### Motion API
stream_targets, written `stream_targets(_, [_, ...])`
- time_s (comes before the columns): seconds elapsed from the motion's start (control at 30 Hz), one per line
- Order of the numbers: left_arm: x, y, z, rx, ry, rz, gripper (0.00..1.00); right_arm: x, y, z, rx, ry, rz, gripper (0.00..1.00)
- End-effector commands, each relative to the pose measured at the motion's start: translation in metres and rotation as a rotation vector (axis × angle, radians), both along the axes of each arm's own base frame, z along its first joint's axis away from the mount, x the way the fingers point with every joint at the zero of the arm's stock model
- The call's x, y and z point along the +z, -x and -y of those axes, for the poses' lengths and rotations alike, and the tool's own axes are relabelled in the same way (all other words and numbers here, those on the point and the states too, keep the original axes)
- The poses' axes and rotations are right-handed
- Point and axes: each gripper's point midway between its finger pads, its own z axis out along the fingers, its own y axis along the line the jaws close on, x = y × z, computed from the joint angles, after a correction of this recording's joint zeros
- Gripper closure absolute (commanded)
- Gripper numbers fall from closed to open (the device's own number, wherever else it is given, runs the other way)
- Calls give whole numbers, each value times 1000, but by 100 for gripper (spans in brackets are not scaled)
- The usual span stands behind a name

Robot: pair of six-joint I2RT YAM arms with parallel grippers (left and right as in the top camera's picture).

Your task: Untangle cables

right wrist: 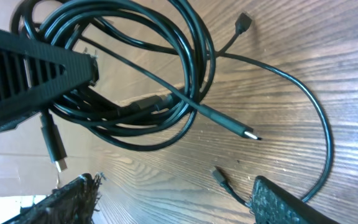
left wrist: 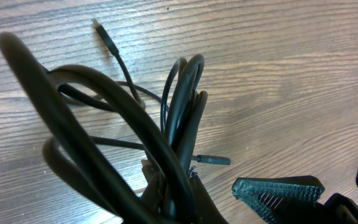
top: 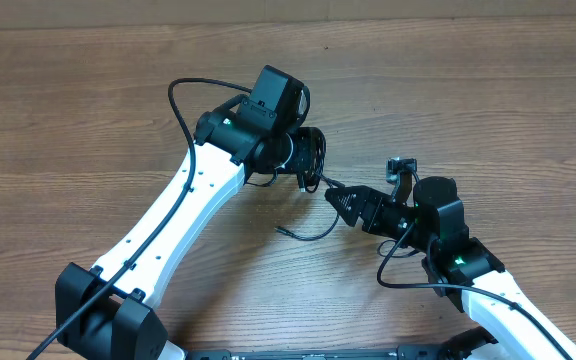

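Thin black cables [top: 315, 152] hang as a looped bundle from my left gripper [top: 306, 172], which is shut on them well above the wooden table. In the left wrist view the loops [left wrist: 179, 112] fan out from the shut jaws [left wrist: 173, 196]. The right wrist view shows the coil [right wrist: 166, 93] with loose plug ends, one of them silver-tipped [right wrist: 247, 132]. My right gripper [top: 336, 196] stands open just right of the bundle, its fingers [right wrist: 291, 202] wide apart over bare wood. One small plug [right wrist: 218, 175] lies by the right finger. A loose strand [top: 313, 235] trails on the table.
The wooden table [top: 488, 80] spreads all around. A thicker black arm cable [top: 180, 100] arches over the left arm. Another [top: 408, 282] loops beside the right arm. Both white arms come in from the near edge.
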Motion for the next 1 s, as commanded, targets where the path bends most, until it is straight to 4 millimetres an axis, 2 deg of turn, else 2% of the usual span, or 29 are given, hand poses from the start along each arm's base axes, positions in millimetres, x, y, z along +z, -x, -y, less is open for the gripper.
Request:
stream_targets(0.0, [22, 4, 8, -179, 18, 93, 96, 2, 0, 1, 44, 57, 89, 21])
stream_targets(0.1, [24, 23, 20, -406, 57, 115, 96, 2, 0, 1, 104, 129, 190, 21])
stream_targets(0.17, [24, 38, 24, -554, 77, 130, 96, 2, -1, 1, 143, 173, 256, 13])
stream_targets(0.33, [27, 58, 29, -697, 125, 130, 96, 9, -2, -1, 210, 235, 392, 2])
stream_targets(0.43, [33, 67, 35, -767, 185, 143, 96, 10, -3, -1, 237, 271, 448, 3])
stream_targets(0.47, [34, 70, 37, -788, 200, 147, 96, 10, -3, -1, 248, 285, 465, 6])
stream_targets(0.53, [34, 72, 37, -806, 203, 149, 96, 9, -3, -1, 256, 299, 481, 19])
stream_targets(0.6, [32, 71, 34, -800, 182, 147, 96, 9, -3, -1, 256, 299, 481, 37])
stream_targets(0.63, [31, 70, 33, -798, 172, 146, 96, 9, -3, -1, 256, 299, 478, 48])
stream_targets(0.7, [29, 69, 31, -793, 157, 147, 96, 9, -3, -1, 256, 299, 477, 76])
stream_targets(0.77, [27, 67, 29, -788, 139, 150, 96, 9, -3, -1, 256, 298, 477, 96])
stream_targets(0.87, [22, 60, 22, -762, 78, 154, 96, 9, -3, -1, 247, 286, 460, 96])
stream_targets(0.97, [11, 45, 5, -644, -47, 133, 95, 9, -3, -1, 217, 248, 408, 96])
